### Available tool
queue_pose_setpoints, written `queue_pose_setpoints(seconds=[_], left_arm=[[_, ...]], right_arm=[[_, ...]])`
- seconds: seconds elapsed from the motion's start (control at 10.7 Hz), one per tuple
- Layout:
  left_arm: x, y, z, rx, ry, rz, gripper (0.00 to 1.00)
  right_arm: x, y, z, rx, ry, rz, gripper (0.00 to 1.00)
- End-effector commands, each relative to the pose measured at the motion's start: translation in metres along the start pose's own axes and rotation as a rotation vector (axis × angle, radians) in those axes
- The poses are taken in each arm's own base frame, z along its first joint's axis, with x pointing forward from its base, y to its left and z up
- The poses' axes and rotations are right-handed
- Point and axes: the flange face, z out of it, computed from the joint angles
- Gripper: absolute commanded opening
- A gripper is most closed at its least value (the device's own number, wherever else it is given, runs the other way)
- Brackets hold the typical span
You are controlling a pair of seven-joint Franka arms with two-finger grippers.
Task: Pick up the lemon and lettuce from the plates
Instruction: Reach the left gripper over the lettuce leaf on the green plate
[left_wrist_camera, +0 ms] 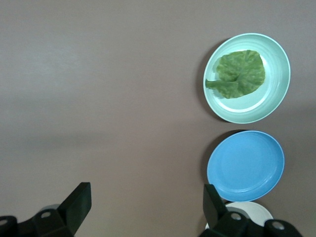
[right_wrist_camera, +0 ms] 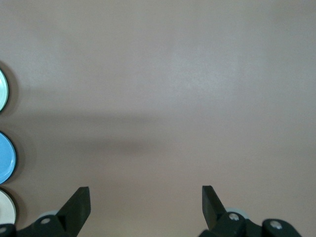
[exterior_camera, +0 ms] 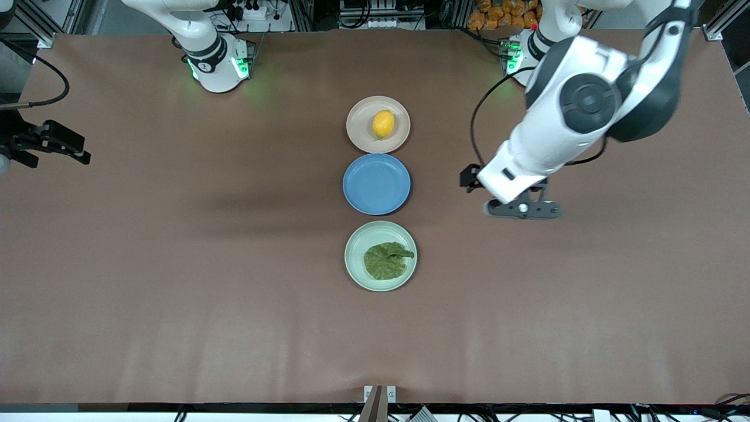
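Observation:
The lemon [exterior_camera: 383, 124] lies on the beige plate [exterior_camera: 359, 126], the plate nearest the robots' bases. The lettuce [exterior_camera: 387, 259] lies on the mint green plate [exterior_camera: 356, 246], the plate nearest the front camera. My left gripper [exterior_camera: 521, 209] is open and empty above bare table, beside the blue plate toward the left arm's end. In the left wrist view its fingers [left_wrist_camera: 147, 197] stand wide apart, with the lettuce [left_wrist_camera: 237, 74] on the mint plate [left_wrist_camera: 276, 94] off to one side. My right gripper [exterior_camera: 58, 143] is open and empty [right_wrist_camera: 146, 200], high over the right arm's end of the table.
An empty blue plate [exterior_camera: 375, 184] sits between the two plates, in one row with them. It also shows in the left wrist view [left_wrist_camera: 245, 165]. The right wrist view shows only slivers of the plates at its edge, such as the blue plate [right_wrist_camera: 6, 158]. The brown table [exterior_camera: 176, 264] surrounds the row.

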Motion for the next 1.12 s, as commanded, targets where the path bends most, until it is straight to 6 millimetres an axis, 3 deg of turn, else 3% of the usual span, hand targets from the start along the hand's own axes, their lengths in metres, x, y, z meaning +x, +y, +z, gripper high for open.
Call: queue_pose_setpoints(seconds=[0.0,0.28,0.47,0.75,0.84,1.03], left_arm=[[0.014,0.028,0.041,-0.014,0.017,0.006,1.0],[0.023,0.056,0.082,-0.035,0.042,0.051,1.0],[0.02,0.093,0.113,-0.063,0.08,0.098,1.0],[0.033,0.107,0.156,-0.096,0.136,0.149,0.96],[0.03,0.118,0.166,-0.104,0.152,0.168,0.9],[0.031,0.126,0.174,-0.122,0.181,0.176,0.9]], right_arm=[[0.0,0.0,-0.002,-0.011,-0.003,0.007,1.0],[0.0,-0.002,0.0,-0.01,-0.006,0.004,1.0],[0.003,-0.008,0.01,-0.009,-0.023,-0.006,1.0],[0.005,-0.024,0.016,-0.006,-0.036,-0.034,1.0],[0.005,-0.025,0.016,-0.006,-0.036,-0.035,1.0],[0.005,-0.026,0.016,-0.006,-0.036,-0.037,1.0]])
